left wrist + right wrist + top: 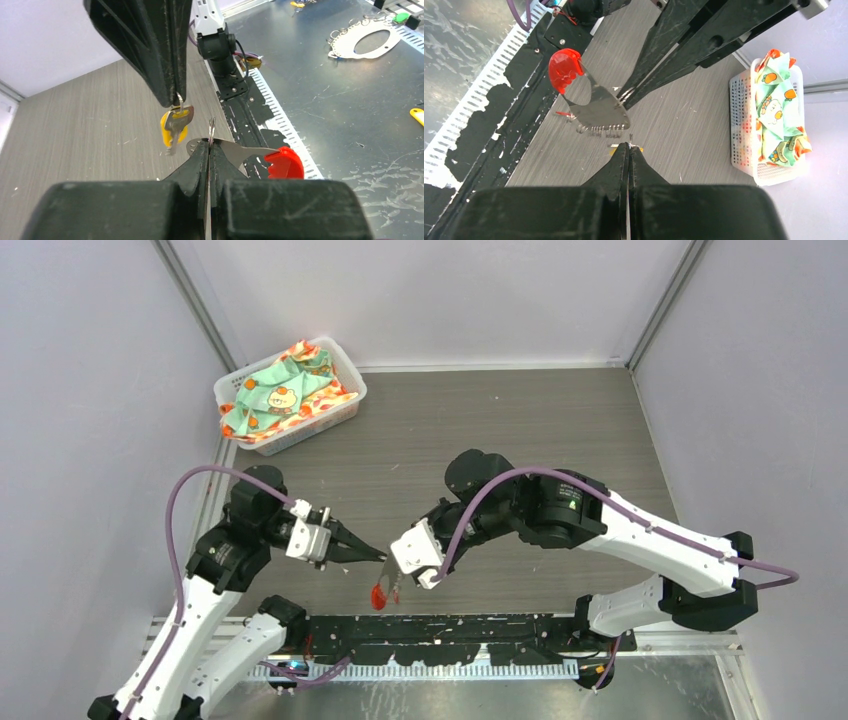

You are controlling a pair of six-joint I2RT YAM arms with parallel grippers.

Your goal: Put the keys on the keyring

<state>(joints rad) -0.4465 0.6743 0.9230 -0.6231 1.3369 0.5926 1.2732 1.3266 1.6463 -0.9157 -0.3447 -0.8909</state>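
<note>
In the left wrist view, part of the keyring point(236, 150) disappears between the pressed-together fingers of the left gripper point(209, 146). The right gripper point(178, 100), pinching the yellow key point(173, 134) by its top, is cut off by the picture's upper edge. From above, that key is hidden under the right gripper and the keyring shows as a small red fleck, its metal part visible beside it; in the right wrist view the key is almost wholly hidden behind that gripper's own closed fingertips.
</note>
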